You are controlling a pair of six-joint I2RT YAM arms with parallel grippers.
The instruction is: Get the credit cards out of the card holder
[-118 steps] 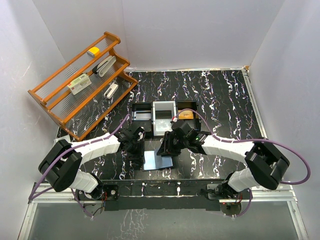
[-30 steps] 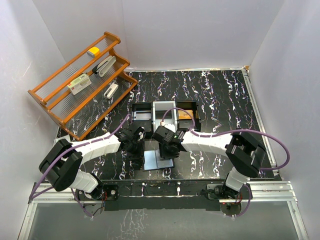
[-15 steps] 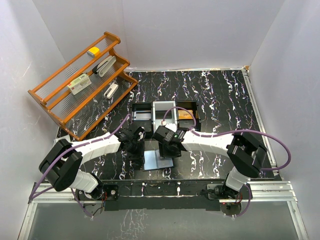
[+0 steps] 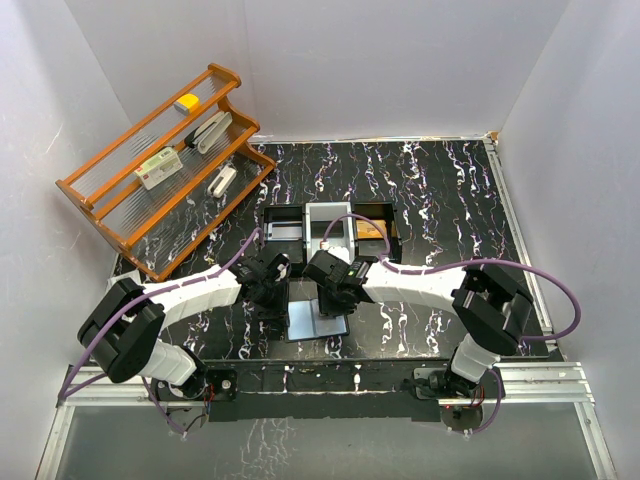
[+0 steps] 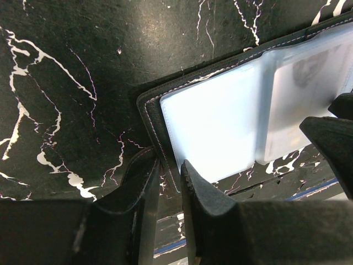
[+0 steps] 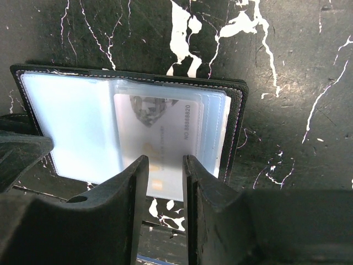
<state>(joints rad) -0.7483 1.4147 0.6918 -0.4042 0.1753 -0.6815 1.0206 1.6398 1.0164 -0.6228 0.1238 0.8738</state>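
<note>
The card holder (image 4: 306, 322) lies open on the black marbled table, black outside, light blue-grey inside. In the left wrist view the card holder (image 5: 215, 132) has its stitched black edge between my left gripper's (image 5: 170, 163) nearly closed fingers. My left gripper (image 4: 272, 300) is at the holder's left side. In the right wrist view a pale credit card (image 6: 160, 132) sticks partly out of a clear pocket of the card holder (image 6: 71, 127). My right gripper (image 6: 165, 159) hovers over that card with its fingers a little apart; the card's face shows between them. My right gripper (image 4: 335, 303) is over the holder's right half.
A black three-compartment tray (image 4: 283, 211) stands just behind the holder, with a white card (image 4: 328, 225) and an orange card (image 4: 372, 230) in it. A wooden rack (image 4: 100, 195) with small items stands at the back left. White walls enclose the table.
Since the earliest frame my right gripper has moved left and forward onto the holder's right half. In the last second both arms have hardly moved.
</note>
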